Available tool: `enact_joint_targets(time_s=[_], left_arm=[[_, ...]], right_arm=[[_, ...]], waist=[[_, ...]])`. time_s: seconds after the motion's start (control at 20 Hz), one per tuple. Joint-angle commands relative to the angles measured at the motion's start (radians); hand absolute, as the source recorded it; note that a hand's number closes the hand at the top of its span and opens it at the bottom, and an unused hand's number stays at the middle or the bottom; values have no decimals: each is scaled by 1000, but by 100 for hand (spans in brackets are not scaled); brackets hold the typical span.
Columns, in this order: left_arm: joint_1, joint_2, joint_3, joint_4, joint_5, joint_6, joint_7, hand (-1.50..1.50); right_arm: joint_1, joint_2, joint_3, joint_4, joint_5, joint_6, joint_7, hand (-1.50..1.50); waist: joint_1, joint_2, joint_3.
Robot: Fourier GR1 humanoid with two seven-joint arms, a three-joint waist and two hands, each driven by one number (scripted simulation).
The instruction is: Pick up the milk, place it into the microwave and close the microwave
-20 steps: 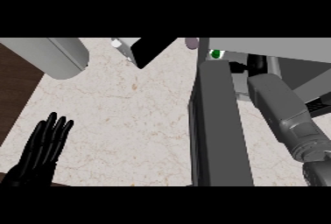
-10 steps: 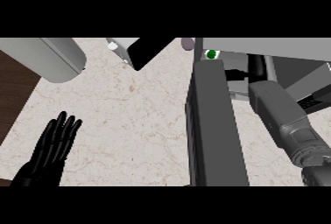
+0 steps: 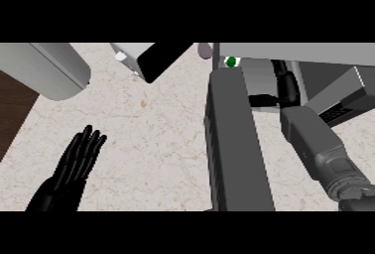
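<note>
Far left: grey rounded appliance [image 3: 51,67] at the counter [image 3: 157,149] edge. Below it, left hand [image 3: 73,171] rests flat over the counter, fingers straight and together, holding nothing. Top centre: a white box w/ a dark panel [image 3: 150,57], can't tell what it is. Mid-right: microwave door [image 3: 238,144] stands open, seen edge-on as a long dark slab running up from the bottom. Right of it, the right forearm [image 3: 319,146] reaches into the microwave cavity [image 3: 260,82]; right hand [image 3: 282,94] is dark against the interior, so can't tell how its fingers sit. Milk is only partly visible, inside the cavity by the hand. Green dot [image 3: 231,61] is the milk carton's cap. Judged step: milk placed, drawing the right hand back out of the microwave. Next: pull the arm out clear of the door, then swing the door shut.
</note>
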Motion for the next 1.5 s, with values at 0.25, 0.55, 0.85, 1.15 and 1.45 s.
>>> enact_joint_targets(time_s=[0.25, 0.55, 0.85, 1.15, 1.45], left_arm=[[-89, 13, -43, 112, -15, -34, 12, -150], [-164, 71, -77, 242, -45, -128, -16, 150], [-251, 10, -133, 314, -115, -79, 36, 150], [-280, 3, -197, 488, -273, -29, -75, 150], [-372, -7, -332, 635, -255, 22, -38, 150]], right_arm=[[102, 62, -25, -24, -29, 121, -103, -150], [183, 86, -6, -54, -22, 175, -144, -150], [288, 40, 14, -153, -27, 266, -168, -150], [429, 69, 66, -300, -21, 282, -147, -150], [610, 4, 104, -508, -35, 374, -128, -150]], waist=[[-45, -20, -2], [-81, -36, -4], [-86, -40, -5], [-108, -47, -6], [-125, -49, -7]])
